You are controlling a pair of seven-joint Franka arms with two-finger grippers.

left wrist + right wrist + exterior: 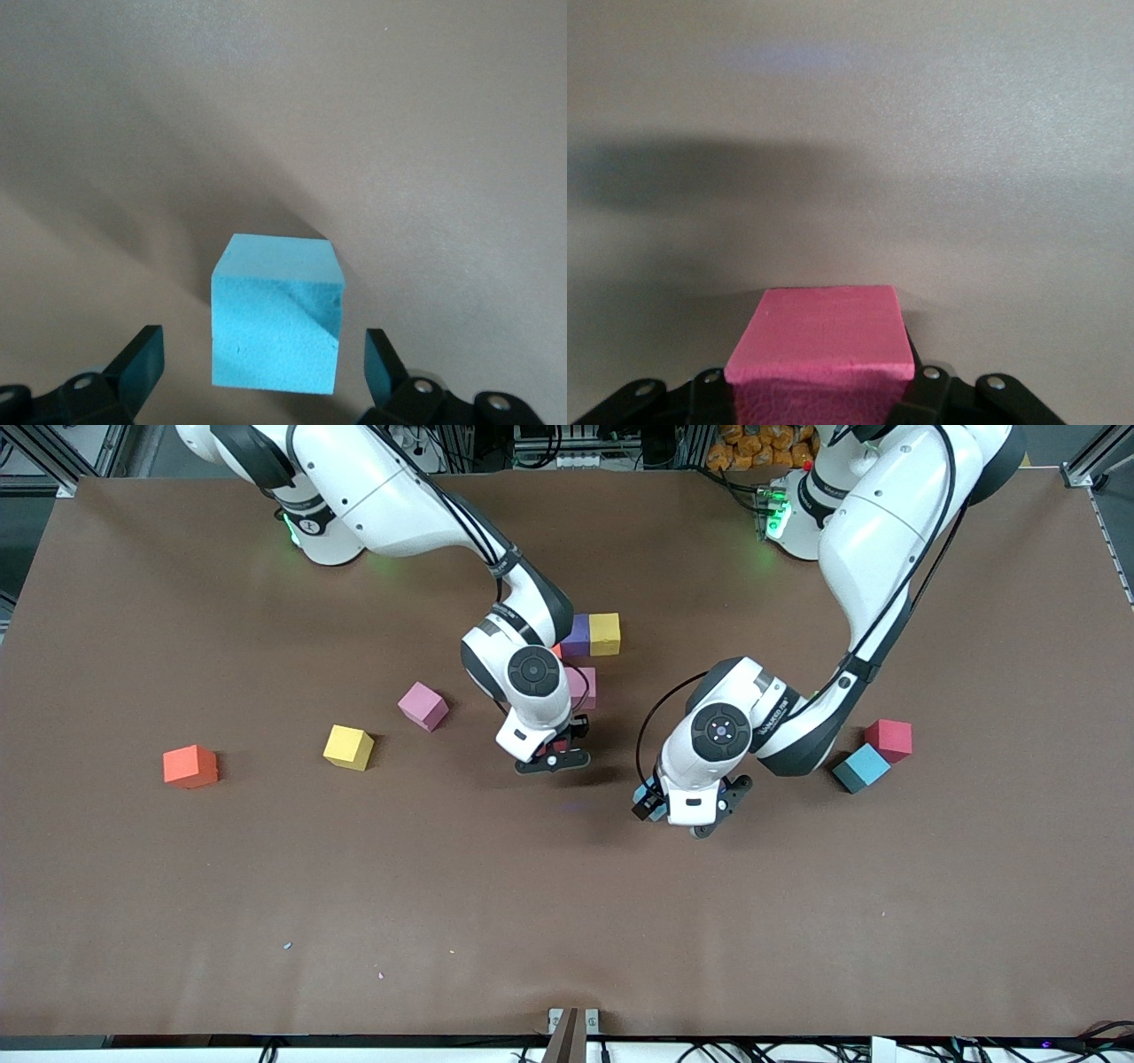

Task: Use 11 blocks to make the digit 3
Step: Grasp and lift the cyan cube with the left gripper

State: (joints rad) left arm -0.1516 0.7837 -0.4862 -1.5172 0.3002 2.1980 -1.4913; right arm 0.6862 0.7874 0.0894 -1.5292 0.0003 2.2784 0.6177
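Note:
My right gripper (554,759) is shut on a pink block (819,338), low over the middle of the table, next to a group of blocks: purple (577,636), yellow (606,633) and pink (586,688), the last partly hidden by the arm. A light blue block (276,323) rests on the table below the fingers (142,361) of my left gripper (263,365), which is open with a gap on each side. The front view shows that block (649,790) mostly covered by the left gripper (675,815).
Loose blocks lie toward the right arm's end: pink (423,706), yellow (348,747) and orange (190,766). A red block (889,740) and a blue one (860,768) sit together toward the left arm's end, close to the left arm's elbow.

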